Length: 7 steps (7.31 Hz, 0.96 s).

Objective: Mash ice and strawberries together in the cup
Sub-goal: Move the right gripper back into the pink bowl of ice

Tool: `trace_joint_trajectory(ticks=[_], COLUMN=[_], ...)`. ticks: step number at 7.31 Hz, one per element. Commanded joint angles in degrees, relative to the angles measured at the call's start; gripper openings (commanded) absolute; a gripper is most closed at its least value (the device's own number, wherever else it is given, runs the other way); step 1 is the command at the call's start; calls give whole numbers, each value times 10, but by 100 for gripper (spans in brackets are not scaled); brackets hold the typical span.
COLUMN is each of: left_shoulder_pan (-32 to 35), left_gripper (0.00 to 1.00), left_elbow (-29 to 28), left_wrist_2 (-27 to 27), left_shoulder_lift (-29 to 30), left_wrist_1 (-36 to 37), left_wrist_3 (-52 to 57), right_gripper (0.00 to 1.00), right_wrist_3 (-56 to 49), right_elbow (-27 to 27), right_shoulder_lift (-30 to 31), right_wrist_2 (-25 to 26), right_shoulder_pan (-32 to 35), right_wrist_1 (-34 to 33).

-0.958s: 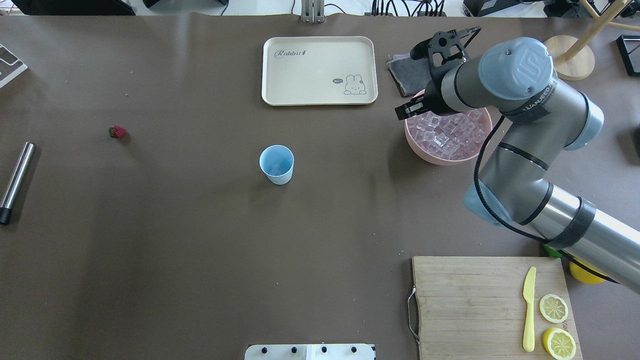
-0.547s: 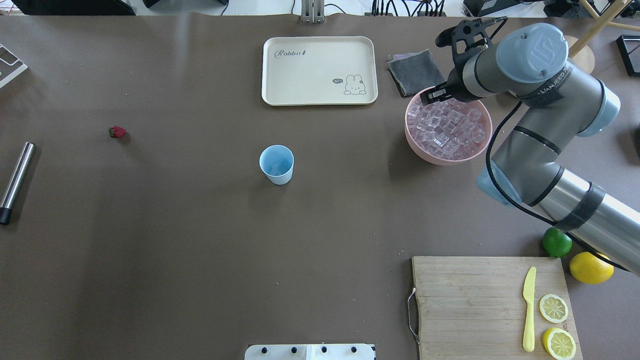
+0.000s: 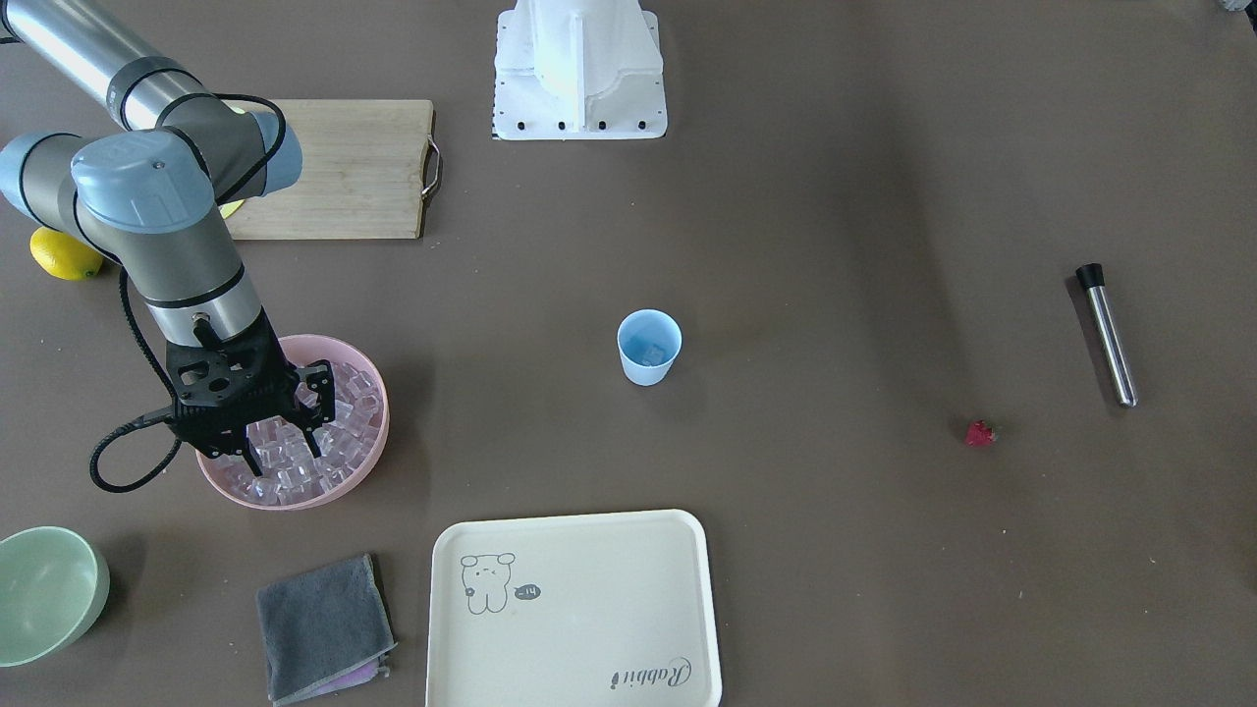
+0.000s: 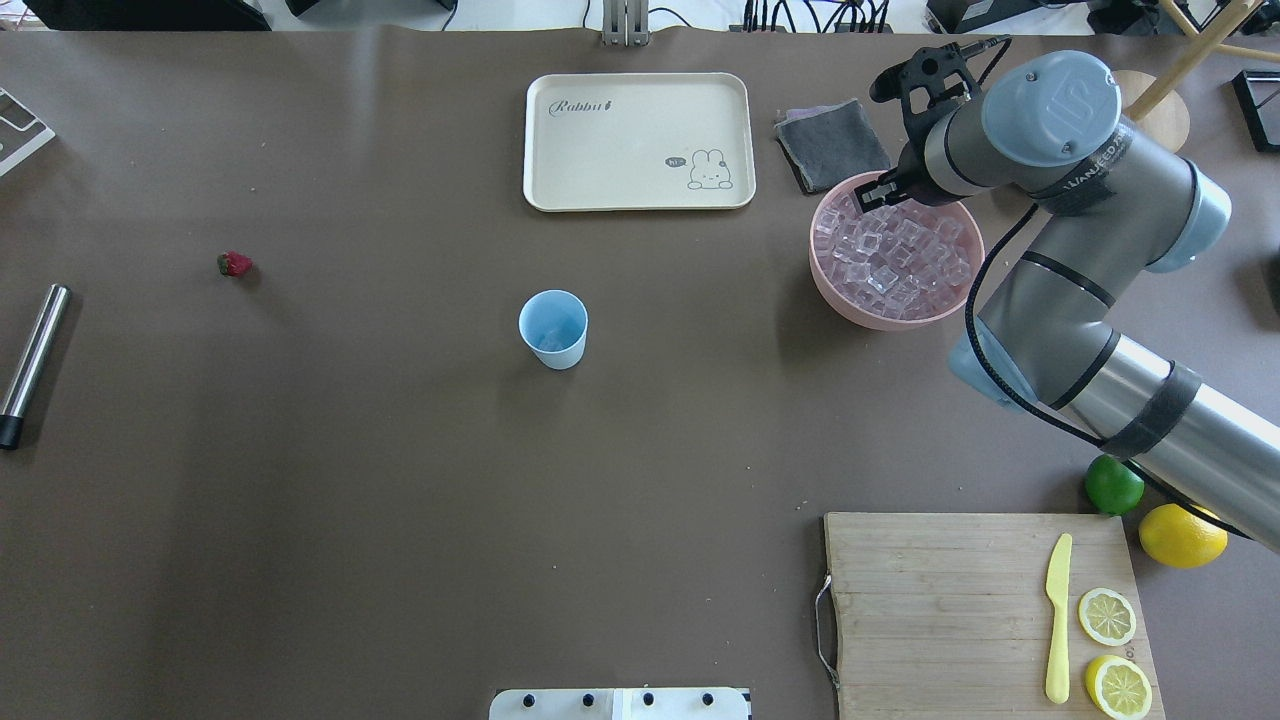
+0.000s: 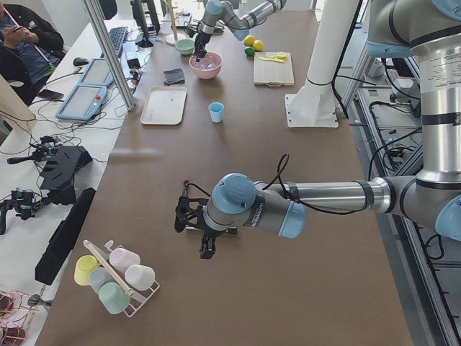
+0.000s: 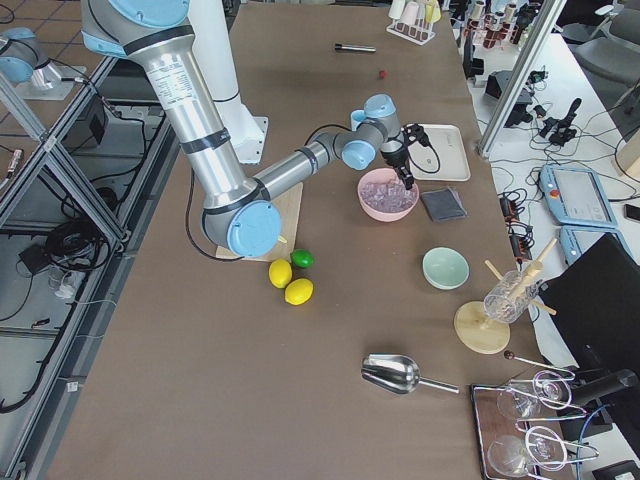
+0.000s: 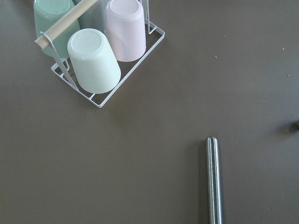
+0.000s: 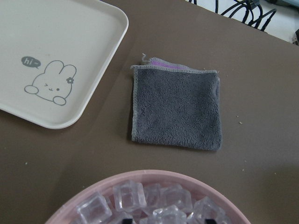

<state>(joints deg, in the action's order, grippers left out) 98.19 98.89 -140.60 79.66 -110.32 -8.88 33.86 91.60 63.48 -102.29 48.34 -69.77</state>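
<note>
The right gripper [image 3: 282, 444] is hanging over the pink bowl [image 3: 383, 417] at the lower left of the front-facing frame. Its two fingers are standing about half open and dipping among the ice [image 3: 339, 432]. The wrist and black mount are covering the cubes beneath, so whether one is sitting between the fingers is unclear. The right wrist camera is showing only the bowl's far rim and a few cubes along its bottom edge, with the grey cloth [image 8: 177, 107] and a corner of the cream tray [image 8: 60, 56] lying beyond. The cup [image 4: 553, 328] is standing upright near the centre of the overhead frame, well apart from the bowl, and something pale inside it may be a cube (too small to be sure). The strawberry [image 4: 234, 263] is lying alone at the left of that frame, near the metal rod [image 4: 32, 360]. The left gripper [image 5: 206, 244] is showing only in the left side view, pointing down at the table beside a rack of upturned cups [image 5: 115, 277]. Whether it is spread or closed I cannot tell. Its wrist camera is cutting off the rod's lower end.
</note>
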Motion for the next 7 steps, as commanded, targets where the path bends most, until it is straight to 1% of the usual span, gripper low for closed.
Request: trace_joint_trajectory(ticks=[1, 3, 4, 5, 6, 7], left_shoulder_pan=[2, 3, 3, 3, 3, 3], left_gripper=[99, 99, 99, 99, 99, 99], left_elbow=[1, 1, 2, 2, 1, -1], left_wrist_2=[0, 0, 0, 0, 0, 1], left_shoulder_lift=[0, 0, 0, 0, 1, 1], left_wrist_1=[2, 2, 2, 2, 2, 2], left_wrist_3=[1, 1, 1, 0, 0, 0], right_gripper=[60, 59, 60, 60, 60, 64], right_wrist_3=[-33, -33, -21, 5, 31, 105], right_elbow=[-5, -22, -10, 31, 53, 56], right_shoulder_lift=[-11, -14, -13, -7, -13, -9], right_wrist_2=[4, 3, -1, -4, -8, -20], right_shoulder_pan=[-1, -5, -4, -5, -10, -9], right_wrist_1=[-19, -17, -29, -85, -138, -136])
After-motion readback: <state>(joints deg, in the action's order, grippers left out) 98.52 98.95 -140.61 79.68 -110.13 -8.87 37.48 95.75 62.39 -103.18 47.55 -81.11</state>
